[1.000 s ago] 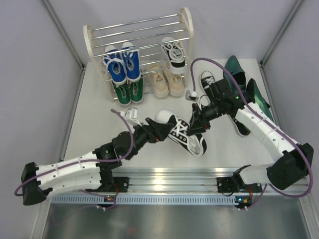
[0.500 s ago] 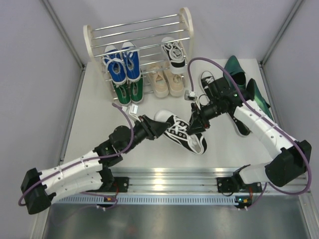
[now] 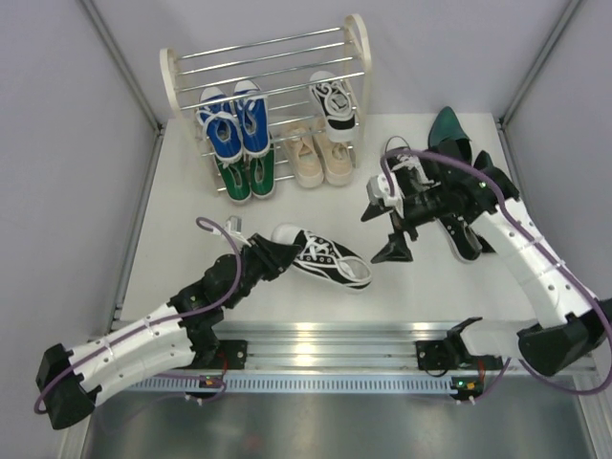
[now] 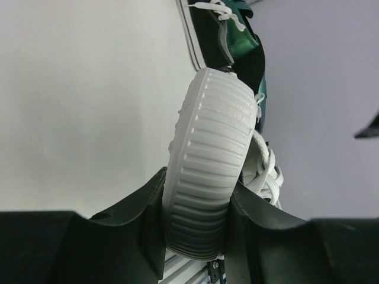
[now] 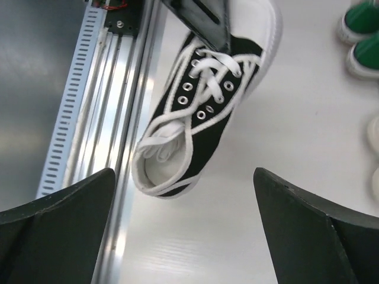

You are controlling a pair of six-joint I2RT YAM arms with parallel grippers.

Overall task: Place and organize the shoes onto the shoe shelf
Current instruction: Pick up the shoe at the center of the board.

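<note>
Left gripper (image 3: 274, 254) clamps 1 black-and-white sneaker (image 3: 327, 262) by its toe. Right gripper (image 3: 384, 232) stands wide, empty, apparently just clear of the heel.

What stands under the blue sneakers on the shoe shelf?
The green sneakers, lower in the shoe shelf. Only their toes show; the blue sneakers cover their heels.

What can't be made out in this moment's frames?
- Top view: the right arm covers much of a black-and-white sneaker and the dark green dress shoes.
- Left wrist view: the held sneaker is mostly blocked by its own toe cap.
- Right wrist view: the green sneakers are cut by the edge.
</note>
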